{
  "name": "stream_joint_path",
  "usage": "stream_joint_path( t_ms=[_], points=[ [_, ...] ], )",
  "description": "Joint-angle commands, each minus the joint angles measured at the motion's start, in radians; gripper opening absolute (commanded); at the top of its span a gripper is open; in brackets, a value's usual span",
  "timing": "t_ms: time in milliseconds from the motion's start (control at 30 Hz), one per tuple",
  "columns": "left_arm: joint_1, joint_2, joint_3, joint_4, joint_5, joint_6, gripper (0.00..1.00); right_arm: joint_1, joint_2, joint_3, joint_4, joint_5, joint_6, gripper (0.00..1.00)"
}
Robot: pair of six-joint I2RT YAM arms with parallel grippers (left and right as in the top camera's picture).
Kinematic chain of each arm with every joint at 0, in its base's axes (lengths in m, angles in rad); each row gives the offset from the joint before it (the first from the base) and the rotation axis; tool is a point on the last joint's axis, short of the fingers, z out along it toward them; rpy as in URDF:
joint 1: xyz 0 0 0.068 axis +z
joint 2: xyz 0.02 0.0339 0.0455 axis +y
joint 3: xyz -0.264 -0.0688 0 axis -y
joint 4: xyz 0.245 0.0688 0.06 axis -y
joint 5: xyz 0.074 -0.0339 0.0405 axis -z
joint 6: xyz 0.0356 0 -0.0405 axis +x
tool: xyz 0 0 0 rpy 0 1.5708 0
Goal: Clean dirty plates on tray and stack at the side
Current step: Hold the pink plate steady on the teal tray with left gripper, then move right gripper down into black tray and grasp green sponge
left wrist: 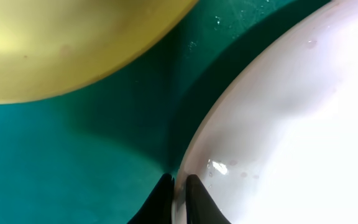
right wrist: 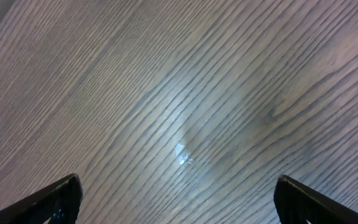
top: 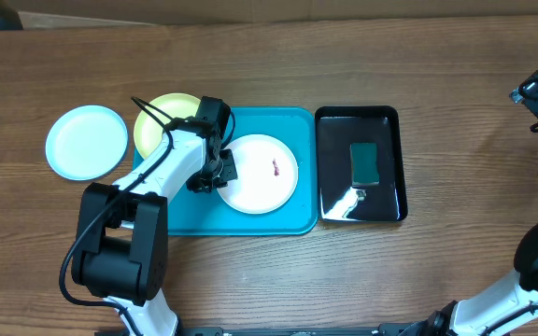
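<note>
Overhead, the turquoise tray (top: 250, 219) carries the white plate (top: 260, 177) and part of the yellow-green plate (top: 162, 117). The light blue plate (top: 85, 140) lies on the table (top: 250, 56) beside it. My left gripper (left wrist: 178, 190) pinches the white plate's rim; my right gripper (right wrist: 179, 186) spreads wide above the table.

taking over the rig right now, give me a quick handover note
Left tool: shut on the left rim of the white plate, which lies on the blue tray.
Right tool: open and empty, over bare table at the far right.
Yellow plate: in the tray's far left corner, partly under the left arm.
Light blue plate: on the table left of the tray; looks clean from above.
Green sponge: in the black tray, with neither tool on it.
Done: probably the blue plate, set aside.
Left: the white plate has a dark smear. Clean it and the yellow one, then stack both on the blue.
</note>
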Motion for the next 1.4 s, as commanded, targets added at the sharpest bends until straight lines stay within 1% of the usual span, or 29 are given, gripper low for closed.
stream_joint_path(
  t_ms=[0,67,133,267,567,633,700,767,867,900,967,1100,1200,1267,1367],
  points=[
    [0.014,0.016,0.007,-0.003,-0.024,-0.026,0.15,-0.002,0.002,0.01,0.004,-0.001,0.002,1.0],
    [0.016,0.016,0.007,-0.004,-0.022,-0.029,0.25,-0.002,0.002,0.01,0.005,-0.001,0.002,1.0],
    [0.018,0.016,0.007,-0.005,-0.021,-0.029,0.27,-0.004,0.002,0.01,0.002,-0.001,0.002,1.0],
    [0.018,0.016,0.007,-0.008,-0.009,-0.024,0.27,-0.004,0.002,0.01,0.0,-0.001,0.002,1.0],
    [0.017,0.016,0.007,0.003,0.024,0.002,0.31,-0.004,0.002,0.01,0.0,-0.004,0.002,1.0],
    [0.017,0.016,0.007,0.004,0.025,0.006,0.32,-0.004,0.002,0.01,0.022,-0.006,0.003,1.0],
    [0.017,0.016,0.007,0.005,0.025,0.01,0.31,-0.003,0.002,0.01,0.06,-0.068,0.003,1.0],
    [0.017,0.015,0.007,0.011,0.04,0.03,0.31,-0.003,0.002,0.01,0.048,-0.177,0.002,1.0],
    [0.018,0.015,0.007,0.02,0.061,0.051,0.31,-0.011,-0.006,0.026,0.061,-0.336,-0.055,1.0],
    [0.018,0.015,0.007,0.021,0.065,0.051,0.31,-0.013,-0.011,0.042,0.045,-0.396,-0.091,1.0],
    [0.018,0.015,0.007,0.023,0.065,0.051,0.31,-0.009,-0.018,0.082,-0.008,-0.42,-0.154,1.0],
    [0.018,0.015,0.007,0.026,0.069,0.051,0.3,0.045,-0.021,0.218,-0.189,-0.35,-0.209,0.97],
    [0.018,0.015,0.007,0.029,0.075,0.051,0.29,0.118,-0.021,0.308,-0.342,-0.314,-0.263,0.93],
    [0.018,0.015,0.007,0.031,0.076,0.051,0.29,0.184,-0.021,0.324,-0.432,-0.256,-0.266,0.93],
    [0.018,0.015,0.007,0.035,0.08,0.051,0.28,0.29,-0.019,0.306,-0.525,-0.174,-0.266,0.92]
  ],
)
